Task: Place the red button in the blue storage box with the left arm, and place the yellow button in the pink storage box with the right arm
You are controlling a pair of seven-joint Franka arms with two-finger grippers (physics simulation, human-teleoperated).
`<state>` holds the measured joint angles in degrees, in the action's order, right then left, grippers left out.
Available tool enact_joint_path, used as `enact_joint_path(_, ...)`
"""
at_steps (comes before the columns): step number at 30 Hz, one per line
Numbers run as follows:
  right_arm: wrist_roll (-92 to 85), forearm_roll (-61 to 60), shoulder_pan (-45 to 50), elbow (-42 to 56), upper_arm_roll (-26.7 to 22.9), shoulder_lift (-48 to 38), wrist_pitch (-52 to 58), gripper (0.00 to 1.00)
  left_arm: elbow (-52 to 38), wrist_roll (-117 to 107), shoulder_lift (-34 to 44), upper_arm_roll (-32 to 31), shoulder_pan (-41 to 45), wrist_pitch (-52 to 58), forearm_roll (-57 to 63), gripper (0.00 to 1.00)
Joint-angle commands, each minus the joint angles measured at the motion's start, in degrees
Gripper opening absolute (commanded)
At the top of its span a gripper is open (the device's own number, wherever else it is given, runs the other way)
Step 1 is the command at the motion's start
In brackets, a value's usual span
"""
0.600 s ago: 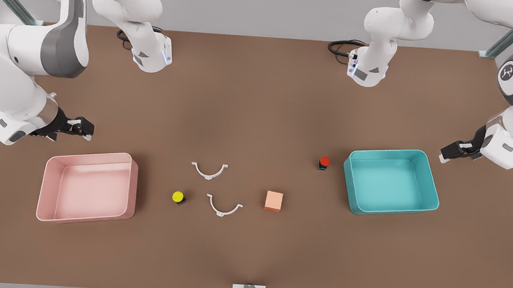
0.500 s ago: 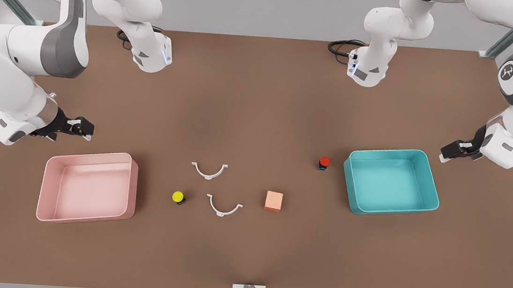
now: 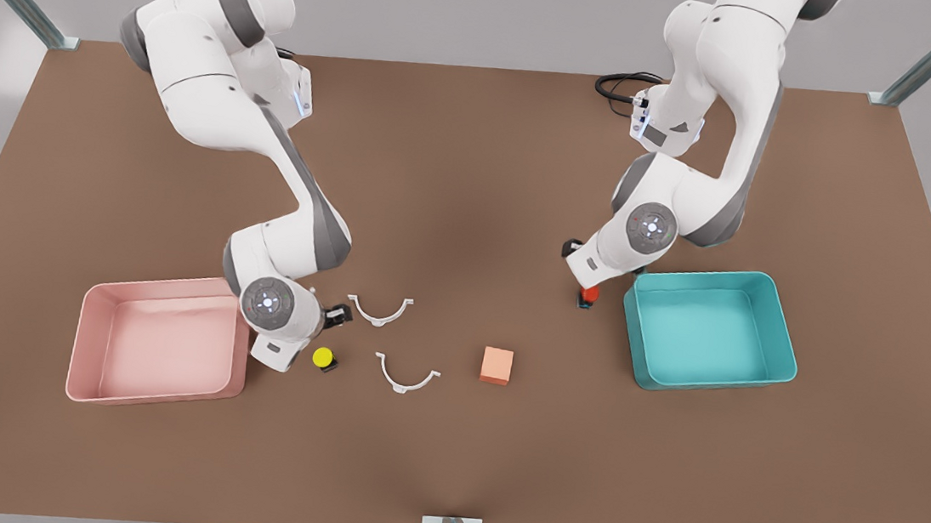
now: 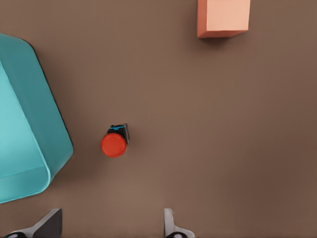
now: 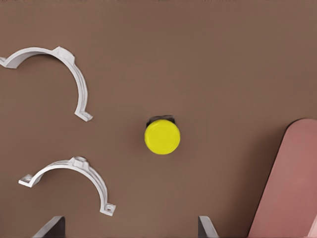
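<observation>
Both hands released, above their targets. Left hand over red button, on the desk beside blue storage box; right hand over yellow button near pink storage box. Centre each cap between fingers before descending.

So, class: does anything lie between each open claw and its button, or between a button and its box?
Nothing visible does. The left claw hovers over the red button beside the blue storage box; the right claw hovers over the yellow button near the pink storage box.
</observation>
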<state>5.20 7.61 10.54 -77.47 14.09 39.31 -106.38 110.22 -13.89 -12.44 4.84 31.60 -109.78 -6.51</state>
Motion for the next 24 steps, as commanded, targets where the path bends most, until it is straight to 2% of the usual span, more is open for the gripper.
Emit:
enact_joint_path(1, 13.3, 1.4, 0.1, 0.0, -0.2, 2.3, -12.5, 1.0, 5.2, -10.5, 1.6, 0.0, 0.5, -18.0, -0.1, 1.0)
enact_joint_path(2, 13.3, 2.7, 0.1, 0.2, -0.2, 4.3, -16.4, 1.0, 7.0, -10.7, 1.7, 0.0, 1.3, -20.6, -0.1, 1.0)
enact_joint_path(5, 14.6, 3.9, 0.0, 0.1, -0.3, 6.5, -18.2, 1.0, 7.4, -10.8, -0.2, 0.0, 1.3, -23.4, -0.1, 1.0)
enact_joint_path(7, 14.2, 4.0, -0.4, 0.1, -0.4, 7.6, -20.7, 1.0, 12.3, -10.7, -0.1, 0.0, 1.3, -29.6, -0.1, 1.0)
enact_joint_path(18, 14.3, 3.8, -2.3, -8.9, -0.4, 8.4, -22.7, 1.0, 13.0, -10.6, -5.1, 0.3, 0.6, -32.9, 0.0, 1.0)
enact_joint_path(19, 14.6, 3.9, -2.0, -9.0, -0.4, 8.4, -22.7, 0.98, 13.0, -10.7, -5.6, 0.5, 0.2, -32.9, 0.0, 1.0)
enact_joint_path(20, 14.8, 3.9, -1.9, -9.0, -0.3, 8.2, -22.6, 0.78, 13.4, -10.7, -5.9, 0.6, -0.2, -32.9, -0.1, 1.0)
enact_joint_path(21, 14.8, 4.0, -1.8, -8.9, -0.3, 8.2, -22.7, 0.75, 13.9, -10.7, -5.8, 0.6, -0.2, -32.9, -0.1, 1.0)
enact_joint_path(24, 14.8, 7.9, -2.3, -8.8, -0.2, 8.4, -26.6, 0.75, 15.6, -10.8, -5.8, 0.6, -0.2, -32.9, -0.1, 1.0)
